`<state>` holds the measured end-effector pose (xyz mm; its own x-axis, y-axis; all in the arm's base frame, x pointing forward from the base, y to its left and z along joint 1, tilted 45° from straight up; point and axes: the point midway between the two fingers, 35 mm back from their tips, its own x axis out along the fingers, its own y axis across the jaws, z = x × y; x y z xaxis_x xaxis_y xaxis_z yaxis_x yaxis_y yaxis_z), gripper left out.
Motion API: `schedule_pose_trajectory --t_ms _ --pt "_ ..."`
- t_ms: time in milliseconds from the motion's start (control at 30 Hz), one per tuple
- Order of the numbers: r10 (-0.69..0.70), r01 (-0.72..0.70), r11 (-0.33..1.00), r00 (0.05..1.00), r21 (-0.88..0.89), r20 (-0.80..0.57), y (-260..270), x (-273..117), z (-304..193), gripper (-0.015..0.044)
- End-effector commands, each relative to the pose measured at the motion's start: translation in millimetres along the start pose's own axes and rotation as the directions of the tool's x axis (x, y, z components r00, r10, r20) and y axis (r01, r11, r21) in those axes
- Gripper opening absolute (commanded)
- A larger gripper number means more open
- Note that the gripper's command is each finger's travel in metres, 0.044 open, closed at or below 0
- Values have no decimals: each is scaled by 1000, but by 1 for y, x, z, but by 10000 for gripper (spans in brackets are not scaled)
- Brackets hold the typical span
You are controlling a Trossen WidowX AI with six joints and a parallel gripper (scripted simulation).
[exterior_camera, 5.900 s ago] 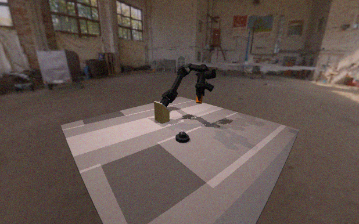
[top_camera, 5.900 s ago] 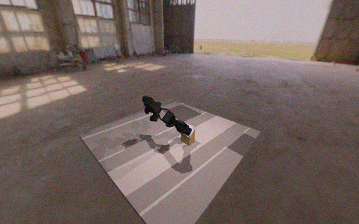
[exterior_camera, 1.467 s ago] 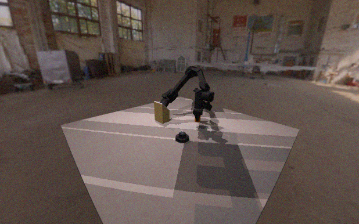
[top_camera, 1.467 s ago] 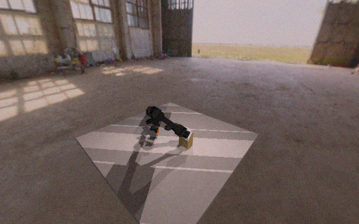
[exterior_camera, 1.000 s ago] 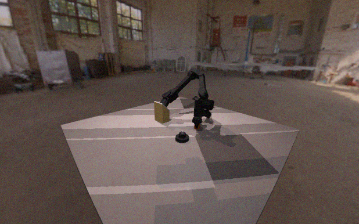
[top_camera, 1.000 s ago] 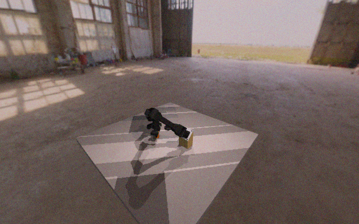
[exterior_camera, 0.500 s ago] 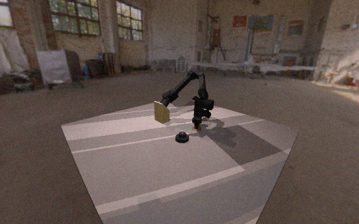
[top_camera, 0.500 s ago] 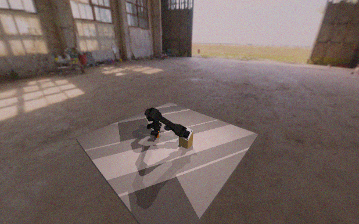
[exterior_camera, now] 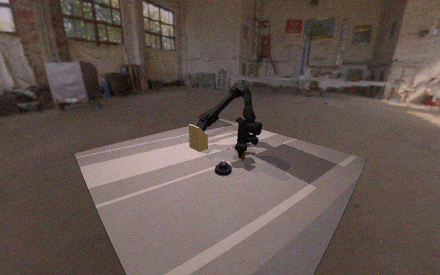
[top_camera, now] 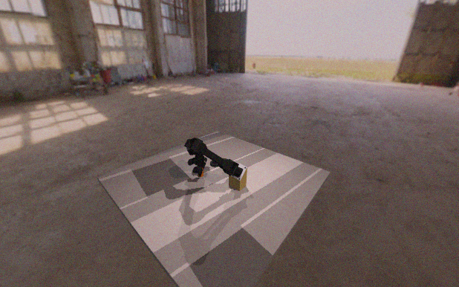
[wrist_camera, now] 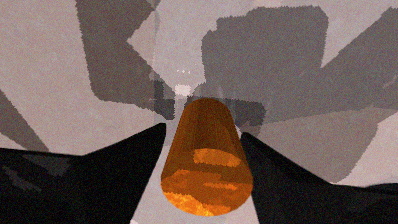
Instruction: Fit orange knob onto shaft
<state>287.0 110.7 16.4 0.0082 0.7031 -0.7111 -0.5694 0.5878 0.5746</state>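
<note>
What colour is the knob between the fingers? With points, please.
Orange [top_camera: 202, 174] [exterior_camera: 243, 155] [wrist_camera: 207, 165], best seen in the wrist view.

The tabletop [top_camera: 268, 208] [exterior_camera: 175, 214] is a flat, angular surface patterned with pale and grey bands and darker patches. On it sit a yellowish block [top_camera: 238, 184] [exterior_camera: 198, 139] with a slanted top and, apart from it, a dark round pedestal [exterior_camera: 223, 169].

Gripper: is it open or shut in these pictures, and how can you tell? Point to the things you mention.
Open: in the wrist view, a gap shows between the left-hand finger [wrist_camera: 120, 165] and the orange knob [wrist_camera: 207, 165] [exterior_camera: 243, 156].
</note>
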Motion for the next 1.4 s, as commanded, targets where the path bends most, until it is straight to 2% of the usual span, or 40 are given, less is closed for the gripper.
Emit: schedule_pose_trajectory --t_ms 0,67,133,367,1367 --pt "-13 13 1000 1000 -3 11 -5 -37 3 345" --pt "-11 11 1000 1000 -1 15 -3 -67 1 398" --pt "-9 9 1000 1000 -1 16 -2 -78 0 440" --pt "-9 9 1000 1000 -1 16 -2 -77 0 440" --pt "-10 10 1000 1000 -1 16 -4 -23 2 440"
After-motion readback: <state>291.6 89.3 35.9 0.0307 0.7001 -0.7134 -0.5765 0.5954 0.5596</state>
